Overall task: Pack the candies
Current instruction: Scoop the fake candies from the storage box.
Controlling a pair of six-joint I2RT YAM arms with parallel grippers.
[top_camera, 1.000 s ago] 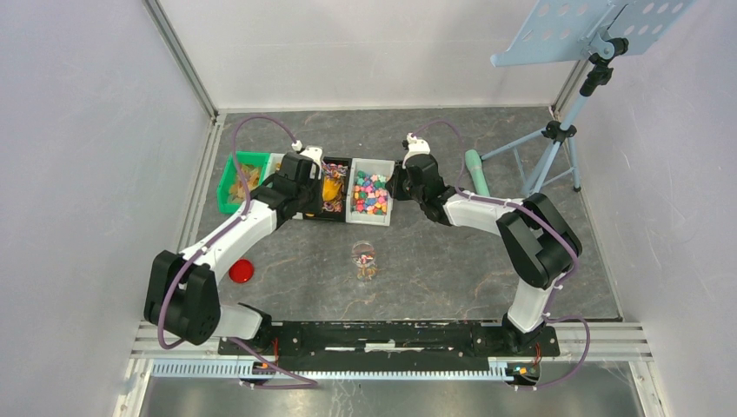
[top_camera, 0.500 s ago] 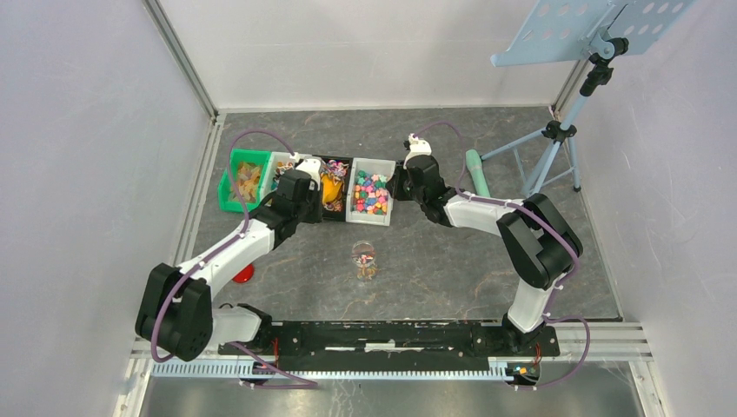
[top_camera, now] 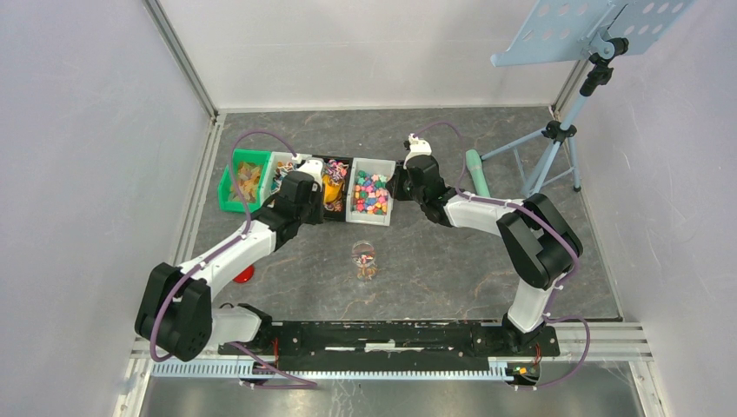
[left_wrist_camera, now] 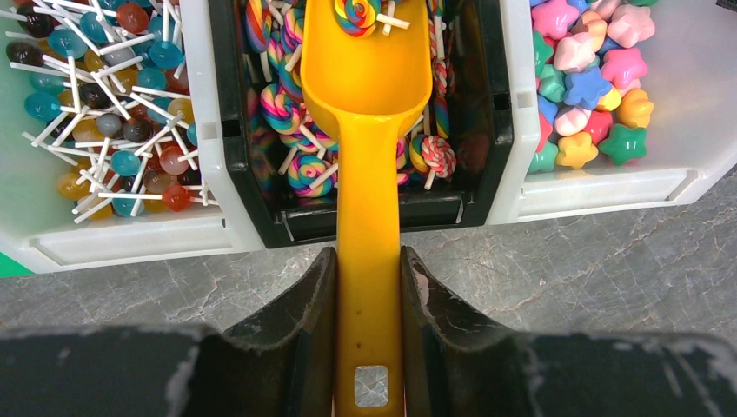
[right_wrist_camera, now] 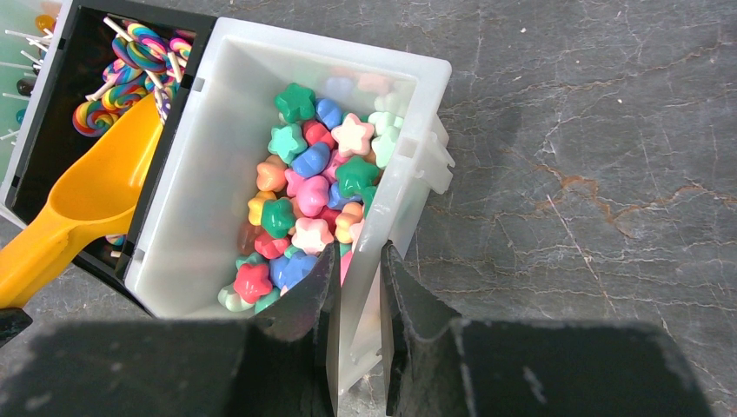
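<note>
A pale blue perforated metal music stand (top_camera: 584,28) on a pale blue tripod stands at the far right corner of the dark grey marbled tabletop (top_camera: 452,278). A teal plastic cylinder (top_camera: 474,172) lies just beside one tripod leg. A red round lid (top_camera: 245,274) shows near the left side, partly hidden.

Left wrist view: the scoop (left_wrist_camera: 368,174) runs off the frame at 12 and 6 o'clock, and the candies (left_wrist_camera: 587,87) at 1 o'clock are cut by the edge. From above, the left arm (top_camera: 224,254) covers part of the lid (top_camera: 245,275). The jar's (top_camera: 364,260) contents are too small to tell.
</note>
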